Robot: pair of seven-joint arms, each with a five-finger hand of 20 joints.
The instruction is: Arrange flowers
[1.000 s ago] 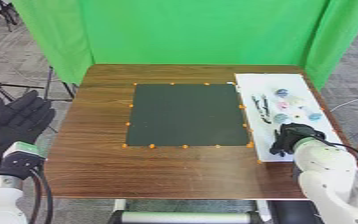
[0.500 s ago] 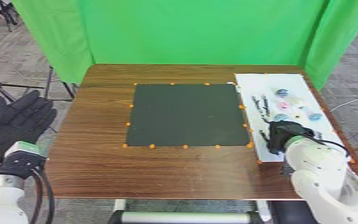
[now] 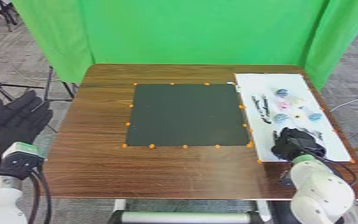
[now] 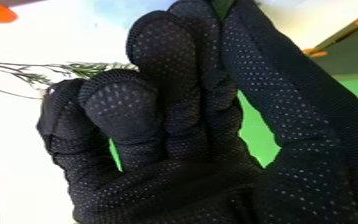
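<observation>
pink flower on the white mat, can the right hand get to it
Likely yes: the right hand is over the near part of the white mat, and the pink flower lies uncovered farther along, though a blue flower near the path could get nudged.

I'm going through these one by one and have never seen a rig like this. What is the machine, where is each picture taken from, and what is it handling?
It is a two-armed robot wearing black fabric gloves. The head view looks forward and down over a brown table. The right wrist view comes from a camera on the right arm, close to its glove.

On the table lie a dark mat and, to its right, a white board bearing pale blue flowers, a pink one and dark stems. The right hand is over the board's near part; I cannot tell whether it holds anything. The left hand is open and empty, left of the table.
</observation>
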